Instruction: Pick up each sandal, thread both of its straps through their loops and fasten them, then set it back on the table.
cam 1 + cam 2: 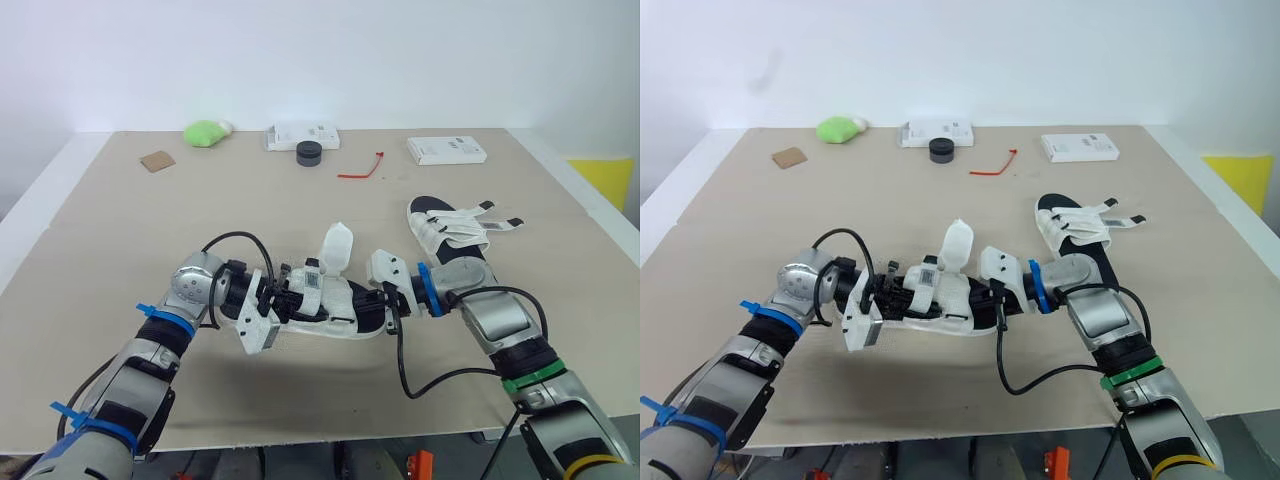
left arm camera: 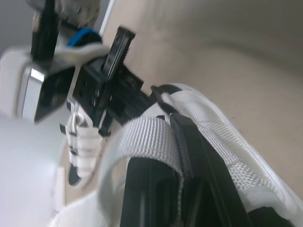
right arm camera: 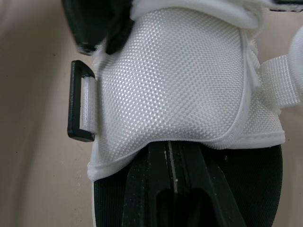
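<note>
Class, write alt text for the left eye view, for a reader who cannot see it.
The robot's left hand and right hand grip a white sandal between them at a beige table, one strap standing up. A second sandal lies to the right, straps loose.

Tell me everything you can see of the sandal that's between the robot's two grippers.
The sandal has a black footbed, a white sole edge and white woven fabric uppers. One white strap sticks up unfastened, and a black rectangular loop sits at the upper's side. It lies roughly level, low over the table near its front edge. The right gripper is shut on one end, under the upper; the left gripper pinches a strap over the middle.
</note>
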You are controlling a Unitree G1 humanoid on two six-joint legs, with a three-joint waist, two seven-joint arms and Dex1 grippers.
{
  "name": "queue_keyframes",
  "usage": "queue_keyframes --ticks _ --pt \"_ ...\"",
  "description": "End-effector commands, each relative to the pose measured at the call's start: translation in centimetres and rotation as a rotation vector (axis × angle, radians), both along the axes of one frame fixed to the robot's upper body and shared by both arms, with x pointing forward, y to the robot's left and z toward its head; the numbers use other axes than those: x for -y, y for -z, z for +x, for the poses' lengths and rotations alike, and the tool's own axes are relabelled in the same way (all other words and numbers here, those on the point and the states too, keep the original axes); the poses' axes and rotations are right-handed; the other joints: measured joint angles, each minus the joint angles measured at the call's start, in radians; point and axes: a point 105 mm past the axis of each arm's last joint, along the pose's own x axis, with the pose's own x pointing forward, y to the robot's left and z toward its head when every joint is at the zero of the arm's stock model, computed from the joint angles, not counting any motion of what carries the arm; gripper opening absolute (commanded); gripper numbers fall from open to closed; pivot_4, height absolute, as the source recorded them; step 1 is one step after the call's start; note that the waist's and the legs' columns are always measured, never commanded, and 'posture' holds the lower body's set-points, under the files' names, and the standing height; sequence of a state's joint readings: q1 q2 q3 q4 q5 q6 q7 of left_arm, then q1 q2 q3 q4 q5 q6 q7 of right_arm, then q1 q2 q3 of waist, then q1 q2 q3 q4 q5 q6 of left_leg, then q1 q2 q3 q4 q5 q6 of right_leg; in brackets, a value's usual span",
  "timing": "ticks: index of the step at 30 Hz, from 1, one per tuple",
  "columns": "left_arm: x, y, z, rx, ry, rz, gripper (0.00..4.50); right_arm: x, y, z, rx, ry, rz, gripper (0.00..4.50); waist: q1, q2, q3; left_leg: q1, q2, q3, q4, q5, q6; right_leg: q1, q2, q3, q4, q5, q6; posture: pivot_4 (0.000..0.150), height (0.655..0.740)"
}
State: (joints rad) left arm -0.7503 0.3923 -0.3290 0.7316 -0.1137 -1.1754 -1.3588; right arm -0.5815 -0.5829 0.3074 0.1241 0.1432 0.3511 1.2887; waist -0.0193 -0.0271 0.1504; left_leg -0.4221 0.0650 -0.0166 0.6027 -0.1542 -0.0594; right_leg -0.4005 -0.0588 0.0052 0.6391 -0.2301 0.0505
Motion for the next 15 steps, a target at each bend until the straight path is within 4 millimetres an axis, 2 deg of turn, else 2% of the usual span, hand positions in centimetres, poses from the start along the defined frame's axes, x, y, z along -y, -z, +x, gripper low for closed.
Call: queue_keyframes --ticks 1,3,5,6,10,12,15 --pt "-0.4 -1.2 1.0 -0.21 -0.09 -0.082 1.27 0.4 3.5 -1.3 -0.121 -0.006 -0.086 0.0 0.0 0.0 0.0 0.0 0.0 0.0 0.0 0.0 0.0 0.0 0.0 0.0 0.0 0.0 0.0 0.15 0.74" --pt "-0.4 -1.7 1.0 -0.294 -0.103 -0.1 2.14 0.4 3.5 -1.3 -0.122 -0.005 -0.088 0.0 -0.001 0.0 0.0 0.0 0.0 0.0 0.0 0.0 0.0 -0.001 0.0 0.0 0.002 0.0 0.0 0.15 0.74" --pt "-0.4 -1.8 0.6 -0.378 -0.101 -0.09 2.64 0.4 3.5 -1.2 -0.121 -0.004 -0.088 0.0 -0.001 0.0 0.0 0.0 0.0 0.0 0.0 0.0 0.0 -0.001 0.0 0.0 0.003 -0.001 -0.001 0.15 0.74" --pt "-0.5 -1.9 0.1 -0.458 -0.093 -0.08 2.88 0.4 3.4 -1.2 -0.12 -0.005 -0.087 0.0 -0.004 0.0 0.0 0.0 0.0 0.0 0.0 0.0 0.0 -0.001 0.0 0.0 0.003 -0.002 -0.001 0.15 0.74" --pt "-1.0 -3.7 -2.5 -0.837 -0.045 -0.023 4.47 0.4 3.3 -1.2 -0.119 -0.006 -0.087 0.0 -0.006 0.001 0.001 0.0 0.0 -0.001 -0.001 0.0 0.0 -0.003 0.001 0.001 0.007 -0.005 -0.001 0.15 0.74" --pt "-1.8 -4.8 -4.0 -1.096 -0.038 0.058 4.47 0.4 3.3 -1.1 -0.119 -0.007 -0.087 0.0 -0.006 -0.002 0.003 0.0 0.0 -0.002 -0.001 -0.001 0.001 -0.003 0.002 0.0 0.009 -0.007 -0.002 0.15 0.74" --pt "-2.4 -5.7 -5.1 -1.303 -0.064 0.138 4.47 0.4 3.3 -1.0 -0.119 -0.007 -0.087 0.0 -0.006 -0.001 0.003 0.001 0.001 -0.004 -0.001 -0.001 0.001 -0.003 0.003 0.0 0.01 -0.008 -0.003 0.15 0.74"
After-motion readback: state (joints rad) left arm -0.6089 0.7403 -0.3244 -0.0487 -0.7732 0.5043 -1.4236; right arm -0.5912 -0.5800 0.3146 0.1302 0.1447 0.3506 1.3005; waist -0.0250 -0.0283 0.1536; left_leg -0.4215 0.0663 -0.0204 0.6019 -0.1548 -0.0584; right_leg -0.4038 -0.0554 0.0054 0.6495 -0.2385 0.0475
